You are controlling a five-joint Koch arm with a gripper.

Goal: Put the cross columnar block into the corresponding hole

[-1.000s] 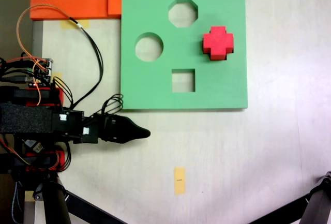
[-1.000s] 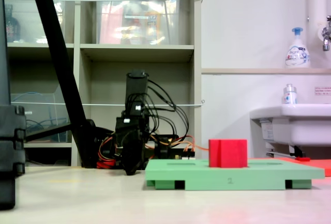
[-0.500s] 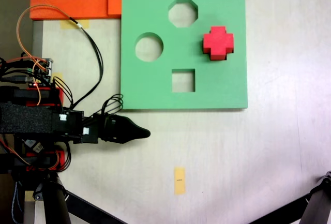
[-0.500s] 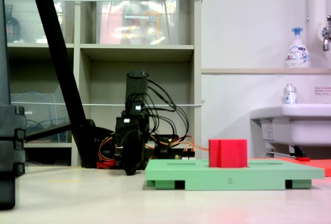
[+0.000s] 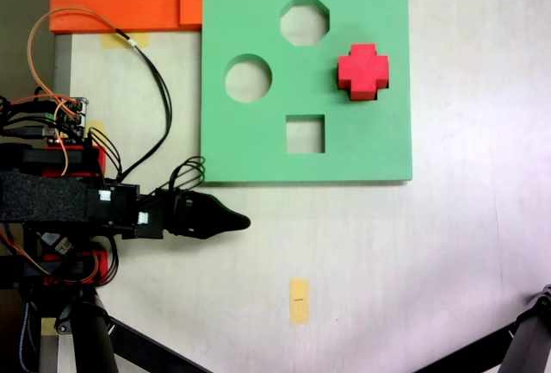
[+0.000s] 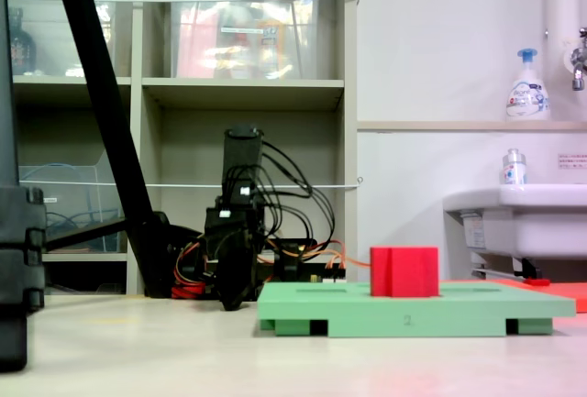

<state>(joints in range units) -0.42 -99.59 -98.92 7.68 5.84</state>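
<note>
black and pointy, your gripper (image 5: pixel 241 221) sits low near the table on the left, off the green board (image 5: pixel 258 153), holding nothing. you cannot tell if its jaws are apart or together. moving right, the red cross block (image 5: pixel 362 70) stands in the plus hole on the board's right side. from the side it (image 6: pixel 404 271) sticks up above the board (image 6: pixel 417 308).

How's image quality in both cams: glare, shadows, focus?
Top-down fixed view: even light, no glare, red cross block casts a slight shadow on the green board, gripper sharp. Low side fixed view: soft overall, dark out-of-focus post at the left edge, block readable, faint red reflection on the tabletop.
</note>
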